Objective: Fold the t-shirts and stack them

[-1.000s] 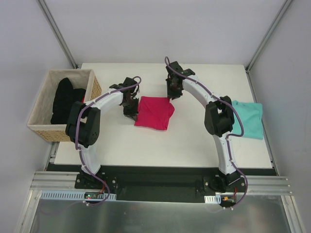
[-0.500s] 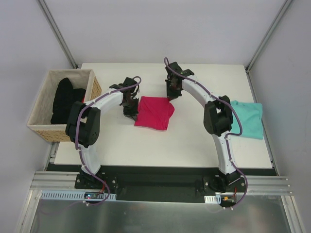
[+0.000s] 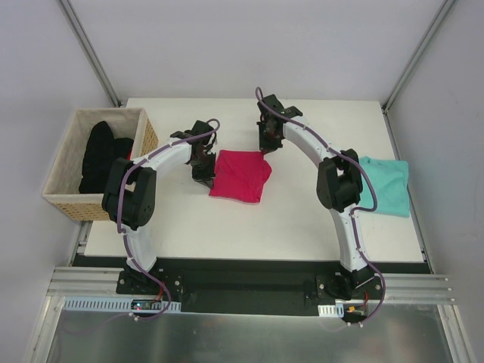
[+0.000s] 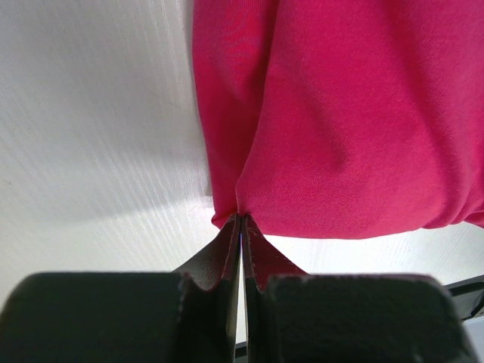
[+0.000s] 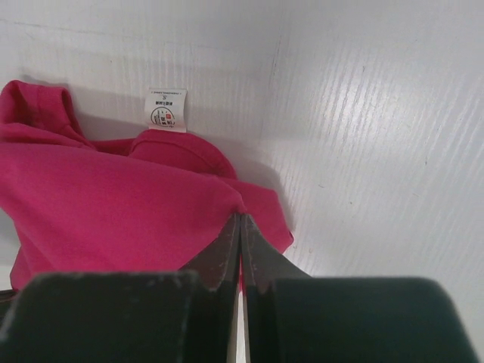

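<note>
Magenta cloth, the pink t-shirt point(image 3: 240, 175), is seen folded roughly square in the middle of the surface point(image 3: 227, 227); the teal t-shirt point(image 3: 386, 186) lies at the right edge. At the left wrist, a pink corner is pinched between the closed left fingers point(image 4: 219, 257). At the right wrist, a fold near the white neck label point(image 5: 166, 110) is pinched by the closed right fingers point(image 5: 219, 253).

The magenta t-shirt point(image 3: 240, 175) lies folded mid-table point(image 3: 302, 227) (white neck label point(image 5: 166, 109) showing); the teal t-shirt point(image 3: 387, 187) lies folded by the right edge.

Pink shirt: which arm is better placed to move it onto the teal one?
Right, likely. Left tool and right tool both pinch the pink shirt, but the teal shirt lies beside the right arm.
</note>
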Controlling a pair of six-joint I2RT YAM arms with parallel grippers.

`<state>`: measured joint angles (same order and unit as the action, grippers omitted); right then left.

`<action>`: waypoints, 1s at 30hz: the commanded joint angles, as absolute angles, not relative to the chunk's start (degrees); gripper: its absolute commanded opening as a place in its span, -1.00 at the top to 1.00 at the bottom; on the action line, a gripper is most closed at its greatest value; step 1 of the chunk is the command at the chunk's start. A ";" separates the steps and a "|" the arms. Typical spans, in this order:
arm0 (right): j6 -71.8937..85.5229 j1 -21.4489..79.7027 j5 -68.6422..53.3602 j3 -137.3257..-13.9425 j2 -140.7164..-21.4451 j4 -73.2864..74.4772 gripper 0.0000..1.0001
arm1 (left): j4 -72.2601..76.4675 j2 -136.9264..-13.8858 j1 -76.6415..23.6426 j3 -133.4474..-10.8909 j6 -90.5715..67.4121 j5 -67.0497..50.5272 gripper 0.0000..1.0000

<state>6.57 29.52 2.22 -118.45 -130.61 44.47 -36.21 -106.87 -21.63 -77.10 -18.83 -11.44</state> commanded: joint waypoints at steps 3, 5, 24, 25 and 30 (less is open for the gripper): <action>5.45 28.92 3.95 -121.99 -130.17 45.53 0.98 | -36.21 -104.59 -20.83 -76.82 -18.46 -9.84 1.00; 5.36 28.65 3.96 -121.99 -130.17 45.53 0.98 | -36.21 -104.59 -20.83 -76.73 -18.54 -9.93 1.00; 6.07 27.86 5.54 -119.27 -129.11 44.65 0.98 | -36.21 -102.57 -20.66 -74.53 -19.25 -7.03 1.00; 6.06 27.69 5.54 -119.35 -129.11 44.65 0.98 | -36.12 -102.48 -20.65 -74.53 -19.34 -6.86 1.00; 5.80 27.42 5.54 -119.62 -129.46 44.82 0.98 | -36.12 -102.22 -20.48 -74.18 -19.42 -6.42 1.00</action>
<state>5.96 28.05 4.32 -119.22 -130.63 44.82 -35.33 -105.51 -21.26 -75.02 -18.92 -8.32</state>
